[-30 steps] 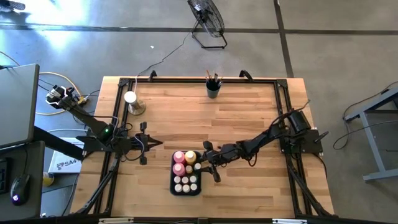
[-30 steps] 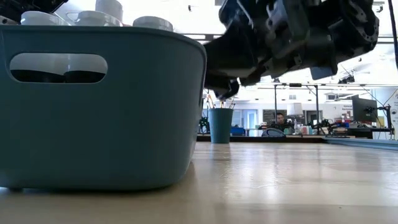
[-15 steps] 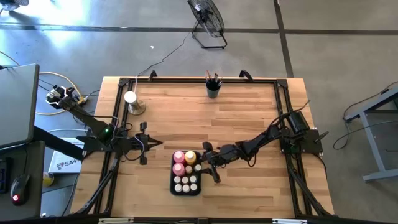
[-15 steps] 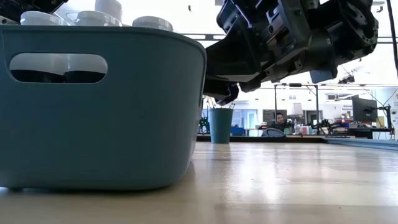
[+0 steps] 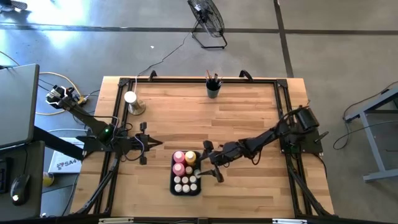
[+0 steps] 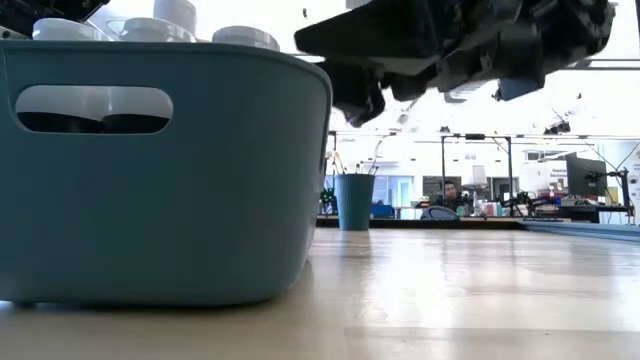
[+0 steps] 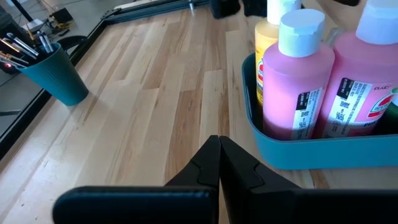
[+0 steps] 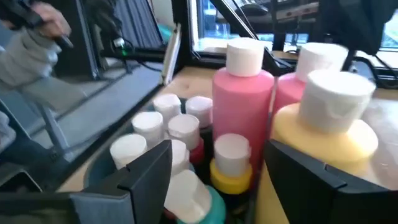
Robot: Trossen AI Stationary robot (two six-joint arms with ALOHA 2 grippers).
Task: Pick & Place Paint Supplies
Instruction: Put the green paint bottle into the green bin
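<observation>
Wood, pale and striped, made up the worktop [image 5: 249,118] in the high view. A teal bin [image 5: 185,190] sat near its front edge, packed with pink bottles [image 5: 179,157], a yellow bottle [image 5: 190,156] and small white-capped bottles [image 5: 185,182]. The right pincer [image 5: 209,170] hung just beside the bin's right rim, its fingers spread wide and holding nothing. The left pincer [image 5: 149,143] waited apart, up and to the left of the bin, pressed shut. A teal cup [image 5: 212,90] of brushes [image 5: 213,78] stood far back. A white knob [image 5: 130,98] sat at the back left.

In the low view, the bin [image 6: 200,180] filled the left side, white caps peeking over its rim. The right arm was a dark shape above it.

In the left wrist view, the shut fingers [image 7: 214,165] pointed at bare tabletop, left of the bin.

In the right wrist view, the wide fingers [image 8: 149,168] stood on each side of the small bottles [image 8: 180,134], with the yellow bottle [image 8: 326,143] close by.

The small bottles looked light, hard and smooth, so they may slip. A good hold would be around the middle, below the cap. The tall bottles were likely heavier and a bit squashy.

A second earlier the right pincer was narrower and sat a little lower beside the bin. It had since opened wider and moved up a little.
</observation>
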